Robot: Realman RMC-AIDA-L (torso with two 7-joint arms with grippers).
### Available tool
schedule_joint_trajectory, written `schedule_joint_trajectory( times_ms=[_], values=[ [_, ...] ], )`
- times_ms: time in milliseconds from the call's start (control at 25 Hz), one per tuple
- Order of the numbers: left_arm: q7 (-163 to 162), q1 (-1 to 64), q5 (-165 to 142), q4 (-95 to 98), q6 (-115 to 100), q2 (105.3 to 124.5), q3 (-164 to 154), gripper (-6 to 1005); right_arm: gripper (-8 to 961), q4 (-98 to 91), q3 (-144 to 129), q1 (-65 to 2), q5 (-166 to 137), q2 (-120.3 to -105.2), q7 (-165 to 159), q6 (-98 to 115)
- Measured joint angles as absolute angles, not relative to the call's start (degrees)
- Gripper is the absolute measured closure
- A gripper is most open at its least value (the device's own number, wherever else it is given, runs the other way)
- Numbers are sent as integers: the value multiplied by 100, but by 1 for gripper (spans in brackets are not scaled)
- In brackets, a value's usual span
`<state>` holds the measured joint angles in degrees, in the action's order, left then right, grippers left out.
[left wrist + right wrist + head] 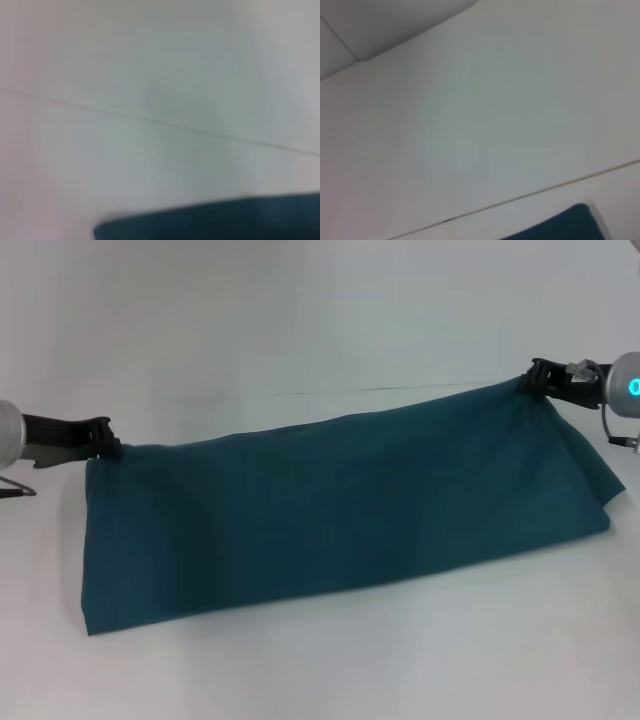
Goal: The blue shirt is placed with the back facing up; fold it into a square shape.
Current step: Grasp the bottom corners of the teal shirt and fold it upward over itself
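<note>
Left gripper [108,447] and right gripper [530,378] each clamped on an upper corner of the blue shirt [340,510], stretched between them above the table [330,670].

A dark edge of the blue shirt [215,222] is showing around five o'clock, lying against the white table [150,70], where a thin seam [165,122] is crossing.

From my station the head view is evenly and softly lit, sharp enough, with a faint shadow along the near edge of the blue shirt [340,510] on the white table [320,670]. Both wrist views are heavily blurred and washed pale; the shirt's edge [215,222] smears there, only a thin seam line shows.
</note>
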<state>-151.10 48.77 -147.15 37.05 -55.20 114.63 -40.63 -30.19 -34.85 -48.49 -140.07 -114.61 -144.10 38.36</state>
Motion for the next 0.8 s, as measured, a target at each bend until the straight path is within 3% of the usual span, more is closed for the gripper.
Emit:
schedule_joint_trajectory(
  times_ms=[800],
  values=[
    [-15016, 4999, -14731, 3282, -4368, 11549, -4368, 999, 912, -2483, -4070, -5132, -14007, -11463, -14428, 2780]
  ],
)
